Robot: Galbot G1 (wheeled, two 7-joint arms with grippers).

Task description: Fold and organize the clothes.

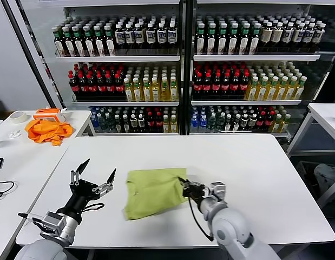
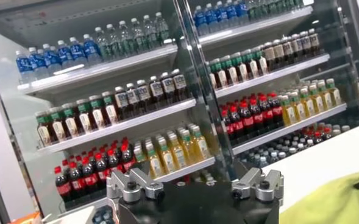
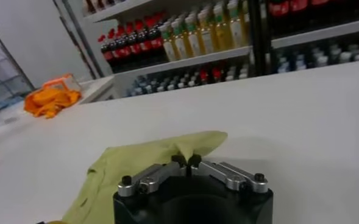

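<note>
My right hand (image 1: 183, 184) pinches the T-shirt's (image 1: 151, 192) edge near the surface's (image 1: 264, 168) middle. My left hand (image 1: 96, 173) hovers open beside the T-shirt, apart from it.

White tables (image 1: 264, 162) before stocked, seemingly glass-fronted drink shelves (image 1: 178, 70).
</note>
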